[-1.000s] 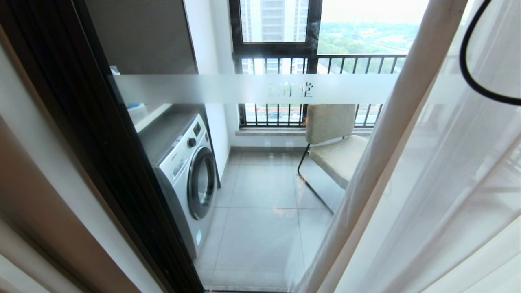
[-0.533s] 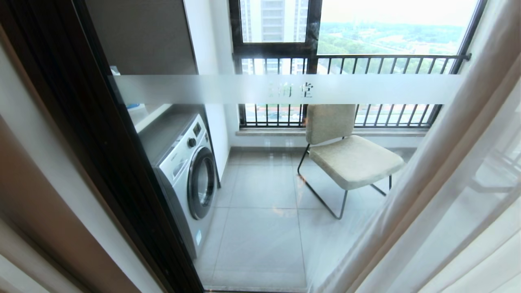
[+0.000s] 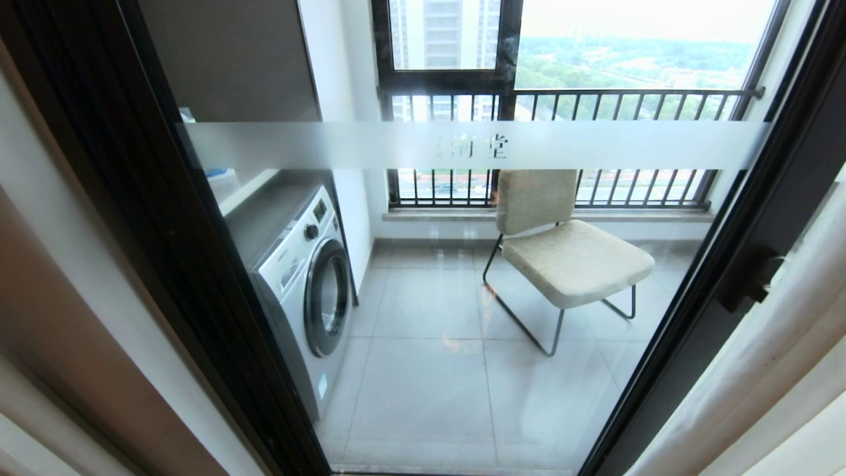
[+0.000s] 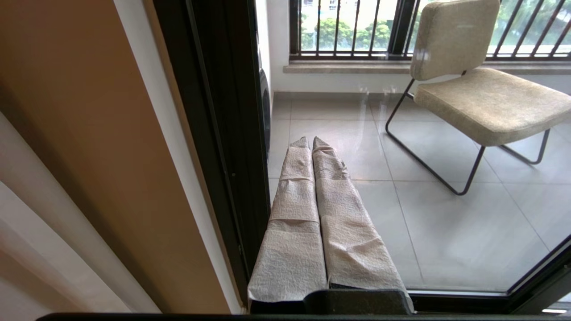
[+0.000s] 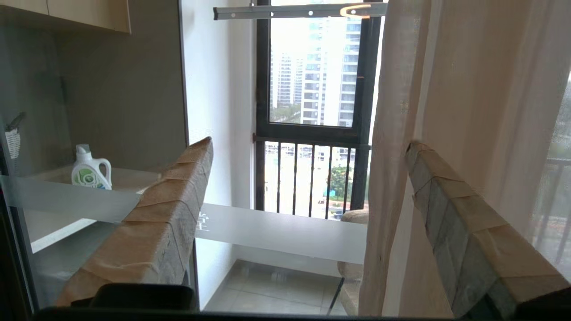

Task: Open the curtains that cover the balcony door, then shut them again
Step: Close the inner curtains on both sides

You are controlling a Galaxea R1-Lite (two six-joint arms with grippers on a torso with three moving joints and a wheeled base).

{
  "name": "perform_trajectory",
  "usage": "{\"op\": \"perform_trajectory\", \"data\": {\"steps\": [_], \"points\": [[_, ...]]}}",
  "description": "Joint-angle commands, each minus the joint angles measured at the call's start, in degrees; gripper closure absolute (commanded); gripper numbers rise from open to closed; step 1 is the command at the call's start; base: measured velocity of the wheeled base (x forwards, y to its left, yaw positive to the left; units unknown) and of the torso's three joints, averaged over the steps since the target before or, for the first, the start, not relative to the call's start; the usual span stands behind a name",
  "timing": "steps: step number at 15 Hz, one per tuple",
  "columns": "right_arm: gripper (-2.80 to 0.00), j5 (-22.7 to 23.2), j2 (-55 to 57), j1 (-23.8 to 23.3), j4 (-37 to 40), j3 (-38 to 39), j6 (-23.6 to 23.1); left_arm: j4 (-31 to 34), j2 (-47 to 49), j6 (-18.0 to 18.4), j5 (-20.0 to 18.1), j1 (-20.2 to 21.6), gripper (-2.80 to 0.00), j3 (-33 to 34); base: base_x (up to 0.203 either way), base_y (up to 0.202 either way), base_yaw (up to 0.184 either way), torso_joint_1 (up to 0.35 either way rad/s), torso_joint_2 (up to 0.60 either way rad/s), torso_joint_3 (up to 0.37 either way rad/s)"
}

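Frosted glass forms a horizontal band (image 3: 476,144) across the balcony door (image 3: 747,264), carrying pale characters at its middle, the last readable as "堂" and the others too faint to make out. Behind the pane stand a white front-loading washing machine (image 3: 301,284) and a beige chair (image 3: 568,254) on grey tiles; the machine's small labels cannot be read. On the counter above the washer sits a white detergent bottle (image 5: 90,170) with a green label, its wording illegible and its contents hidden. The curtains (image 3: 767,370) hang gathered at the right edge of the head view, just beside the door's black frame and handle (image 3: 750,277), leaving the glass uncovered. The right gripper (image 5: 308,223), raised before the pane, holds its padded fingers (image 5: 165,214) wide apart with nothing between them, the beige drape just behind one finger. The left gripper (image 4: 312,151) hangs low near the door's left frame, jaws pressed together and empty.
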Motion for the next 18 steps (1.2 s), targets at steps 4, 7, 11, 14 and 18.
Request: {"op": "perform_trajectory", "data": {"steps": [4, 7, 11, 14, 18], "points": [[0.0, 0.1, -1.0, 0.0, -0.6, 1.4, 0.1, 0.0, 0.0, 0.0, 0.0, 0.0, 0.0, 0.0, 0.0, 0.0, 0.0, 0.0, 0.0, 0.0], [0.0, 0.3, -3.1, -0.6, -0.9, 8.0, 0.1, 0.0, 0.0, 0.0, 0.0, 0.0, 0.0, 0.0, 0.0, 0.0, 0.0, 0.0, 0.0, 0.0], [0.0, 5.3, -8.7, -12.7, -0.9, 22.3, 1.9, 0.0, 0.0, 0.0, 0.0, 0.0, 0.0, 0.0, 0.0, 0.0, 0.0, 0.0, 0.0, 0.0], [0.0, 13.0, -15.1, -23.5, -0.5, 35.2, 3.1, 0.0, 0.0, 0.0, 0.0, 0.0, 0.0, 0.0, 0.0, 0.0, 0.0, 0.0, 0.0, 0.0], [0.0, 18.0, -27.6, -25.7, 0.3, 51.3, 2.1, 0.0, 0.0, 0.0, 0.0, 0.0, 0.0, 0.0, 0.0, 0.0, 0.0, 0.0, 0.0, 0.0]]}}
